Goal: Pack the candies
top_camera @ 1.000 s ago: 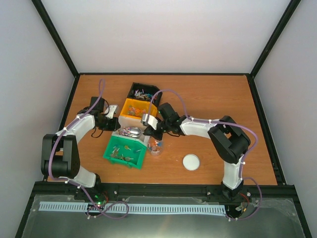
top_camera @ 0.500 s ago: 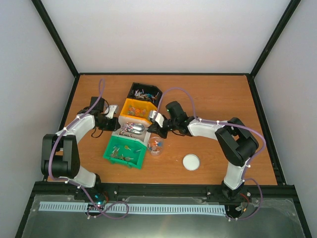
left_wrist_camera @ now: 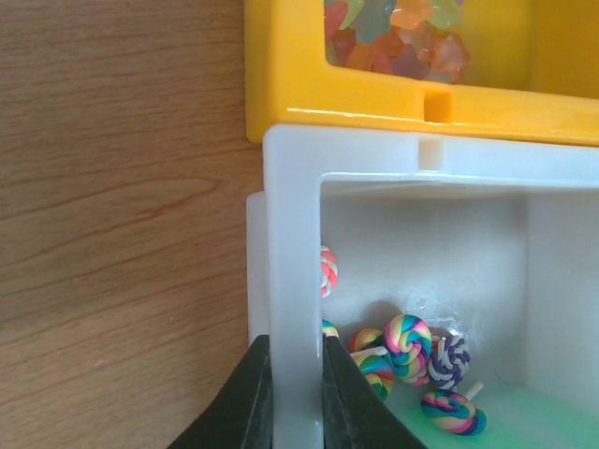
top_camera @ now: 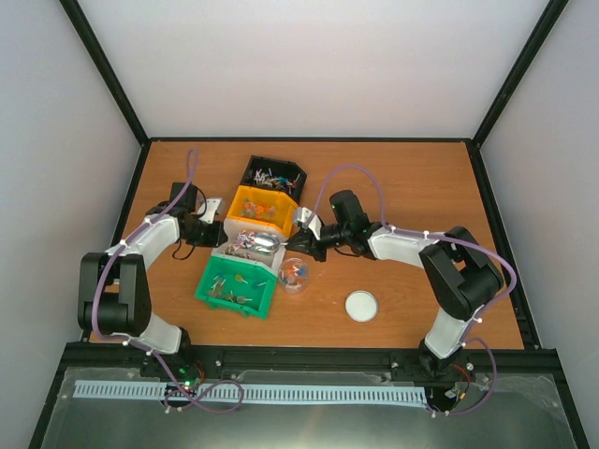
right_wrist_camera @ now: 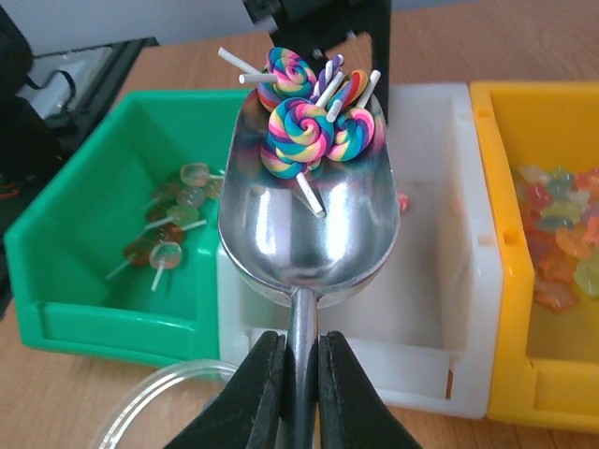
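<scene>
Overhead, the right pincer (top_camera: 299, 236) and scoop (top_camera: 262, 243) blur above the white bin (top_camera: 227, 249). Left wrist: left pincer (left_wrist_camera: 295, 354) clenched on that bin's wall, candies (left_wrist_camera: 407, 339) inside. Right wrist: right pincer grips the scoop's handle, candies heaped in it; jar (right_wrist_camera: 159, 400) rim cut off.

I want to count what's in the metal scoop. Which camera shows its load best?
Right wrist: the scoop fills the frame, swirl lollipops heaped at its far end. The top view shows only a silver glint over the white bin; the left wrist view, nothing.
</scene>
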You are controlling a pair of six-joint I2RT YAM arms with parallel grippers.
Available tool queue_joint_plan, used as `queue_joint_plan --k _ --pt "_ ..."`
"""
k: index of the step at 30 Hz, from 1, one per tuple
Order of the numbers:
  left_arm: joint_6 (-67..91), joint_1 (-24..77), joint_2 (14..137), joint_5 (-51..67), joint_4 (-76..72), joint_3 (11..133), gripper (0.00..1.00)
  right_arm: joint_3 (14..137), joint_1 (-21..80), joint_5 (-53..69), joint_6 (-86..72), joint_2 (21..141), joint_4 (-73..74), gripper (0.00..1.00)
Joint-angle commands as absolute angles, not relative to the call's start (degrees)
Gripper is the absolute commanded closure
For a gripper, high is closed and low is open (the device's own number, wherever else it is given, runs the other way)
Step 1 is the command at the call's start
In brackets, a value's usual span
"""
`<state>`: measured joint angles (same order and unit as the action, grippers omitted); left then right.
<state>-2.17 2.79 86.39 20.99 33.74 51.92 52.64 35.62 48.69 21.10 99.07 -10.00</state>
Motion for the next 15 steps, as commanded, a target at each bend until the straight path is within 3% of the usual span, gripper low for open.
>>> queue_joint_plan --k 1,15 --pt "-3.78 2.75 88.18 21.71 33.75 52.47 0.99 52.45 35.01 53.83 20.88 95.64 -12.94 0.97" --pt "-4.04 2.78 87.82 22.31 34.00 52.50 0.99 51.25 28.75 57.35 30.09 86.00 4.95 0.97"
